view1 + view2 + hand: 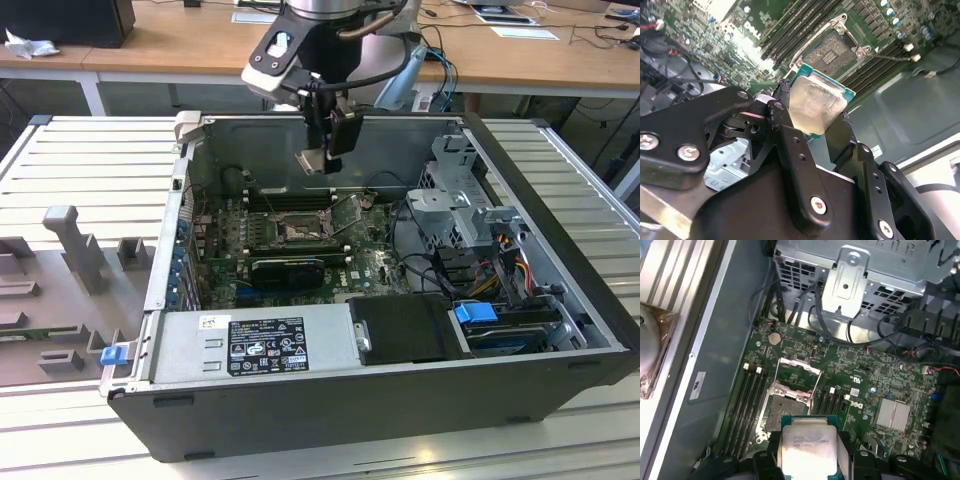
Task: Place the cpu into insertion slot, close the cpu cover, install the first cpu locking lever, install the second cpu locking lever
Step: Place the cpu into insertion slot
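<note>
My gripper (320,158) hangs above the open computer case, shut on the cpu (311,160), a flat square chip with a pale silver top. In both wrist views the cpu (815,102) (807,445) sits clamped between the black fingers (785,125). Below it, on the green motherboard (865,380), lies the insertion slot (782,412) (832,50) (297,232), dark, silver-rimmed and uncovered. The cpu cover (798,374) (347,209) is flipped open beside the slot, the green board showing through its window. The cpu is well above the slot and does not touch it.
Long black RAM slots (751,395) flank the socket on both sides. A metal drive cage (455,195) with cables (500,265) fills the exterior view's right of the case, and a power supply (255,345) lies along its front. A grey fixture tray (60,290) sits outside the case.
</note>
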Robot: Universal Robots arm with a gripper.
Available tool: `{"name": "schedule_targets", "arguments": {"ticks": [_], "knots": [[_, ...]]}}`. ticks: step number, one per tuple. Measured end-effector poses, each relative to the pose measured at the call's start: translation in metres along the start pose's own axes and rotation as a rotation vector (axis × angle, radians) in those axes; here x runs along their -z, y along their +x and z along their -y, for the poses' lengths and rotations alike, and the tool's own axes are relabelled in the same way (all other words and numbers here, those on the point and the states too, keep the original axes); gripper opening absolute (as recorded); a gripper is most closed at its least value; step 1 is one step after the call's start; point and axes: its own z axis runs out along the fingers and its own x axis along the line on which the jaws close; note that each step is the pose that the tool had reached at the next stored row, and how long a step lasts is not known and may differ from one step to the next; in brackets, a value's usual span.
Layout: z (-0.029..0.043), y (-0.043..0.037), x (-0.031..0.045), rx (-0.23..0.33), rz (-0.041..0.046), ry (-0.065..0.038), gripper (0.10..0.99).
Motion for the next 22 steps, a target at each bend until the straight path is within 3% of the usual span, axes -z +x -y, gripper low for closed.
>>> {"name": "schedule_targets", "arguments": {"ticks": [6, 22], "knots": [[0.0002, 0.0000, -0.0021, -0.091, 0.0080, -0.002, 0.529], [0.0009, -0.0002, -0.0109, -0.126, 0.0110, -0.002, 0.529]]}}
